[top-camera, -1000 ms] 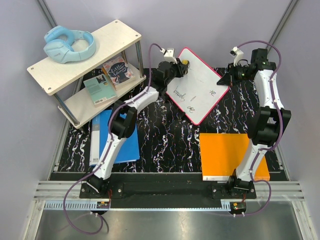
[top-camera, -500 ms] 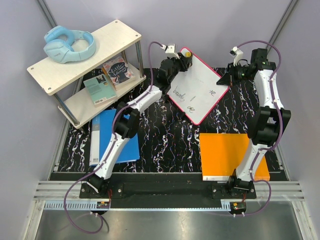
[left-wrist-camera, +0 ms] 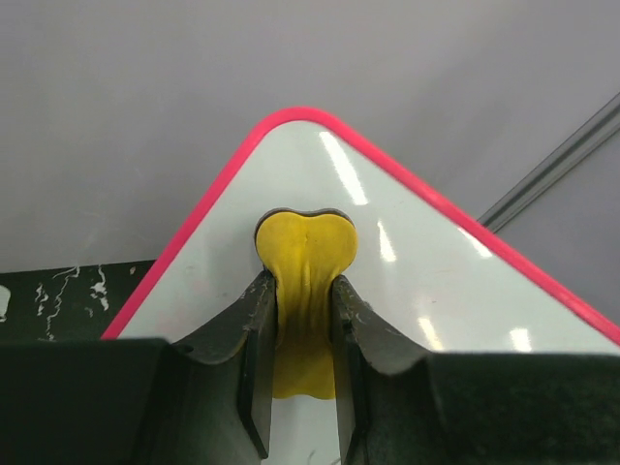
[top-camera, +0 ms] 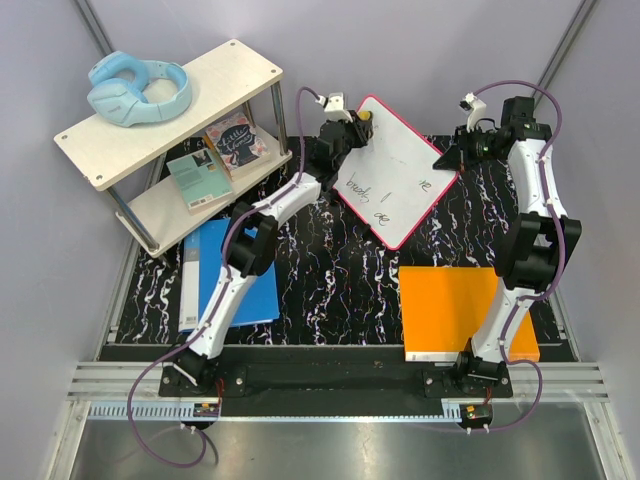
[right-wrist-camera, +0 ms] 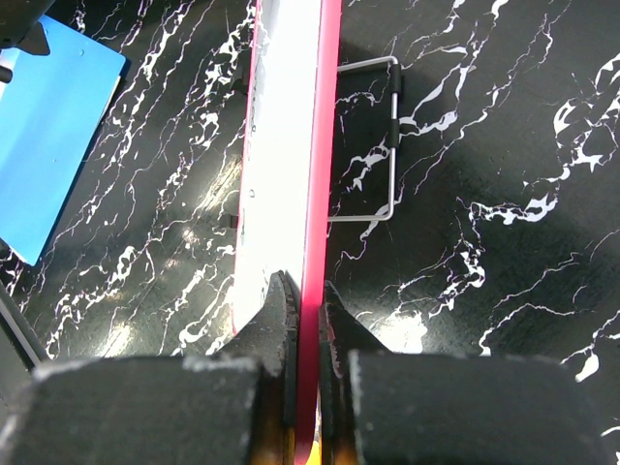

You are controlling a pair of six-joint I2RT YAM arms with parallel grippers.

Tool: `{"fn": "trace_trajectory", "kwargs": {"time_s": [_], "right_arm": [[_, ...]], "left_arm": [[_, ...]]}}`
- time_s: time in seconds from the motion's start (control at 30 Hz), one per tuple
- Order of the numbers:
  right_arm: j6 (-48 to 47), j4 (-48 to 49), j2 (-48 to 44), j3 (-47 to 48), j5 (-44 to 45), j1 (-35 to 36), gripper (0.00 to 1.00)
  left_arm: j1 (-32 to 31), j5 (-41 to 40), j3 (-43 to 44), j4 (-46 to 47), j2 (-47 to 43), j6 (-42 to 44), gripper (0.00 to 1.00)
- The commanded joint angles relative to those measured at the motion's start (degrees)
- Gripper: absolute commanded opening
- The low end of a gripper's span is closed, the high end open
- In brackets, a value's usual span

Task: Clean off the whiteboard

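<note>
- Pink-framed whiteboard (top-camera: pixel 395 185) stands tilted at the far middle of the black marbled bench (top-camera: pixel 330 280), with black handwriting (top-camera: pixel 362 190) across its near-left part.
- Left fingers (left-wrist-camera: pixel 254 325) are clamped on a yellow pad (left-wrist-camera: pixel 305 242), which sits against the whiteboard's far corner, just inside the frame.
- Right fingers (right-wrist-camera: pixel 279 315) pinch the whiteboard's right edge, the pink frame squeezed between them.
- Orange board (top-camera: pixel 455 300) lies on the near right of the bench and a blue folder (top-camera: pixel 235 275) on the near left, only the folder well apart from the whiteboard.
</note>
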Motion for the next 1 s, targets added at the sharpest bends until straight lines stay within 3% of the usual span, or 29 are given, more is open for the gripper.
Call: {"fn": "trace_trajectory", "kwargs": {"time_s": [0.0,0.23,0.43,0.6,0.73,0.97], "right_arm": [[-11.3,-10.1,3.3,-2.4,0.7,6.2,0.00],[-11.5,-10.2,3.3,-2.6,0.8,6.2,0.00],[-11.8,-10.5,3.2,-2.7,0.8,6.2,0.00],[-11.9,-10.5,3.3,-2.9,0.9,6.2,0.00],[-11.8,-10.3,3.3,-2.8,0.9,6.3,0.00],[-11.5,-10.4,3.4,-2.5,0.7,6.2,0.00]], "left_arm": [[0.7,3.0,-3.1,-6.8,-1.0,0.5,0.00],[-3.0,19.8,-4.3,-3.9,-2.3,9.4,0.00],[-5.7,32.4,-2.5,-6.9,-2.4,15.3,0.00],[-8.5,39.8,-5.1,-15.5,-4.8,24.8,0.03],[-11.8,40.4,-6.3,-22.6,-6.1,31.1,0.00],[-17.0,31.1,-11.7,-26.4,-8.9,37.0,0.00]]}}
